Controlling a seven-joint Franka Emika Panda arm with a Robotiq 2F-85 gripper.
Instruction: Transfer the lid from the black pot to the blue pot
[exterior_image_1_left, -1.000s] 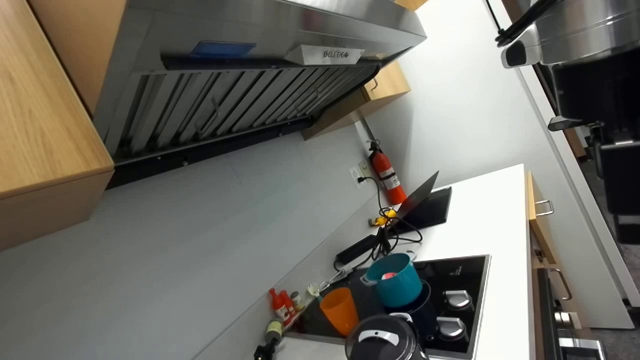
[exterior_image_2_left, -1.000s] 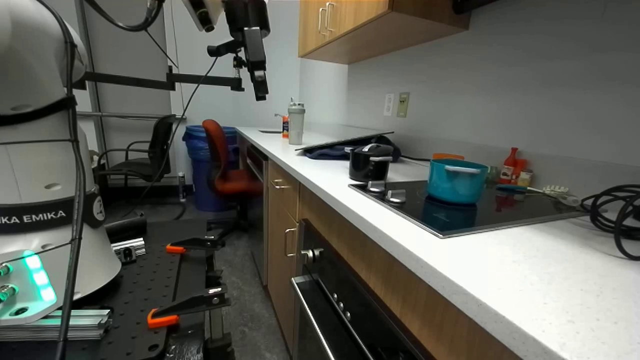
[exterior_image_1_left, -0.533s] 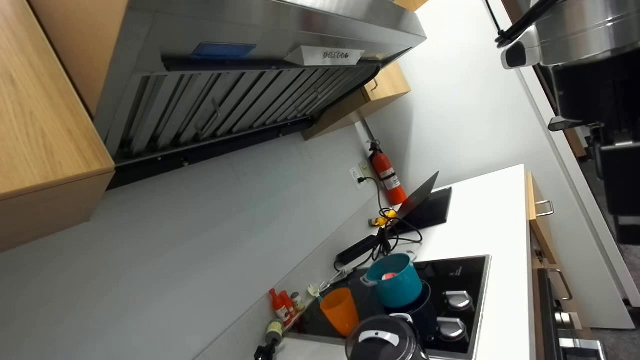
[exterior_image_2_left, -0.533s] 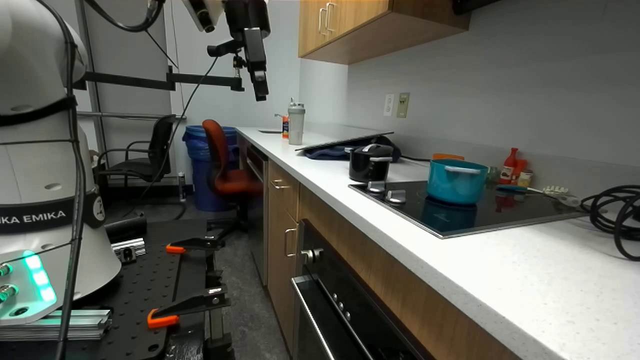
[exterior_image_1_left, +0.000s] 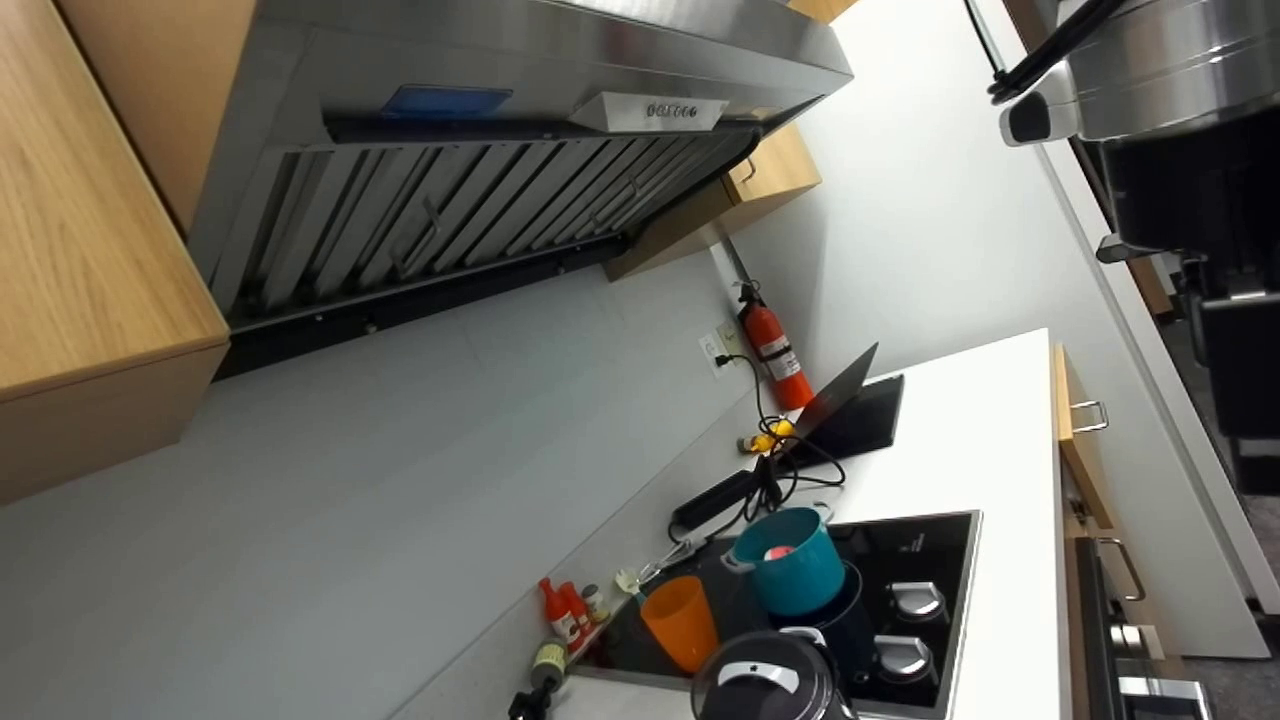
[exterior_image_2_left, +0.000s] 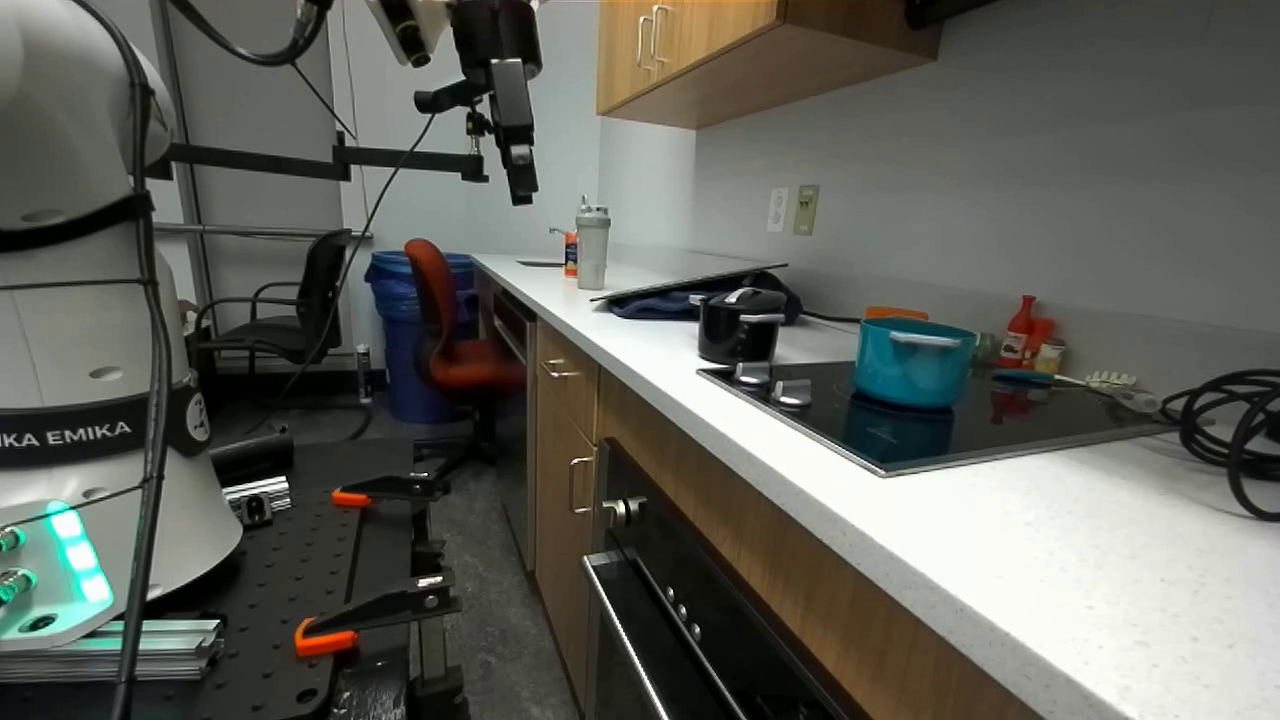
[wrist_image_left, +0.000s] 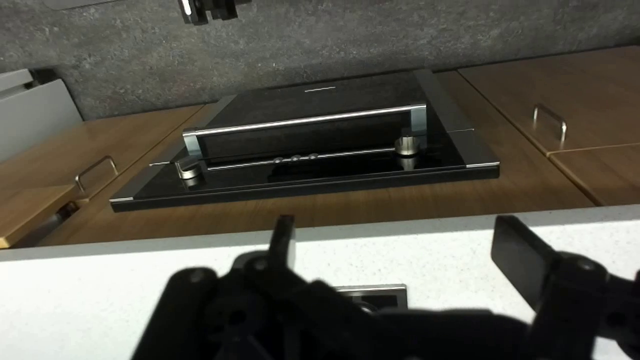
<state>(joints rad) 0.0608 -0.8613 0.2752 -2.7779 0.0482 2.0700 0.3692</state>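
Spread gripper (wrist_image_left: 395, 232) clear of blue pot (exterior_image_2_left: 913, 368), cooktop edge (exterior_image_2_left: 798, 424)

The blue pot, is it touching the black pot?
Apart. An exterior view plainly shows a gap, with white counter visible between the blue pot and the black pot.

In an exterior view a steel range hood (exterior_image_1_left: 520, 190) hung overhead, a red fire extinguisher (exterior_image_1_left: 776, 345) was close to a wall outlet (exterior_image_1_left: 710, 352), and an orange vessel (exterior_image_1_left: 680, 624) stood near two red bottles (exterior_image_1_left: 560, 612). A shaker bottle (exterior_image_2_left: 592, 250) stood on the white counter (exterior_image_2_left: 1050, 530) in an exterior view, and a blue bin (exterior_image_2_left: 393, 335) was partly hidden by an orange-red chair (exterior_image_2_left: 432, 295). In the wrist view an oven (wrist_image_left: 305, 142) sat between wooden cabinets (wrist_image_left: 575, 90).
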